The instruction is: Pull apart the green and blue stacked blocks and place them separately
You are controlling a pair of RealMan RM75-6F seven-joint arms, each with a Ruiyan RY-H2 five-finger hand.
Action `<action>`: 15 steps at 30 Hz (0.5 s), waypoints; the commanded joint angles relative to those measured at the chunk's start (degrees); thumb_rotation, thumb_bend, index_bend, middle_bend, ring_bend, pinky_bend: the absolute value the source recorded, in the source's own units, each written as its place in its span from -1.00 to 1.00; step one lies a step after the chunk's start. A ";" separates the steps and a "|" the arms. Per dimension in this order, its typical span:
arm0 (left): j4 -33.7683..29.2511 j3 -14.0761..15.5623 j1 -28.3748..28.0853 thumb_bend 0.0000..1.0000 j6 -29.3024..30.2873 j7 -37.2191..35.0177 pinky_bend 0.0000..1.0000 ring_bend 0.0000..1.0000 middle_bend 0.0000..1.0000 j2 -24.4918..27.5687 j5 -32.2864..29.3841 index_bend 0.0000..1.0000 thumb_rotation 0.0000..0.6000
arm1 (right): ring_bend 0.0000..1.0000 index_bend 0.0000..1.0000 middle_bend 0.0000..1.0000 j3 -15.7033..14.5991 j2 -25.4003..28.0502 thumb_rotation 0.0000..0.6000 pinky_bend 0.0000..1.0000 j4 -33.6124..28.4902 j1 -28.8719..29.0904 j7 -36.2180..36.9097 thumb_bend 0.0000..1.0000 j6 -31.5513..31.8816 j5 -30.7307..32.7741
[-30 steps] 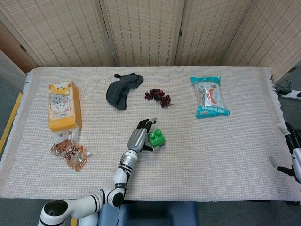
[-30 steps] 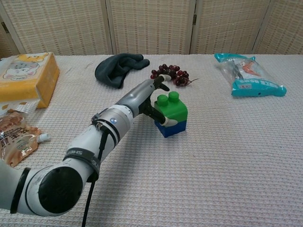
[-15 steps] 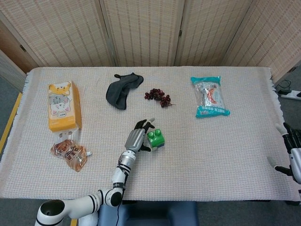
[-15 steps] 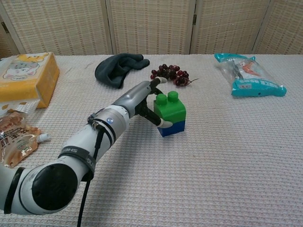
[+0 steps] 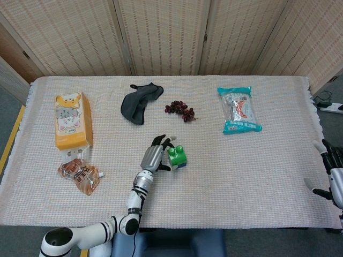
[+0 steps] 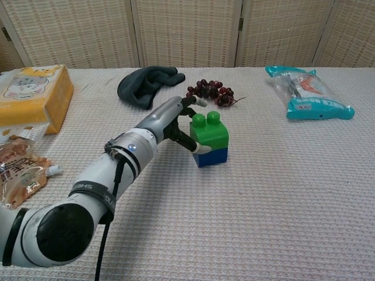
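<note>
One hand does the work: the left hand [image 6: 176,120] wraps its fingers against the side of the green block [image 6: 209,133], gripping it where it sits stacked on the blue block [image 6: 213,156], mid-table. The right hand [image 5: 333,174] waits open at the table [image 5: 257,171] edge. It should pin the blue block down so a firm, straight pull separates them.

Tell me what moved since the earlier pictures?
The left hand, its fingers gripping the green block stacked on the blue block, slid the stack slightly toward the robot's left. The right hand hardly moved at the table edge. The grapes and cloth stayed put.
</note>
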 commanded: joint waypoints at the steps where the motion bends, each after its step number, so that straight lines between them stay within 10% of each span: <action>1: -0.46 0.00 0.19 -0.59 0.03 -0.16 -1.00 -0.82 -0.15 0.21 0.01 -0.53 1.00 | -1.00 -1.00 -1.00 -0.01 -0.02 1.00 -1.00 -0.03 0.04 -0.07 -0.34 -0.07 0.01; 15: -0.87 0.01 1.41 -0.58 1.59 -0.03 -1.00 -0.64 0.22 0.36 -0.18 -0.05 1.00 | -1.00 -1.00 -1.00 -0.01 -0.07 1.00 -1.00 -0.13 0.02 -0.35 -0.34 0.02 -0.01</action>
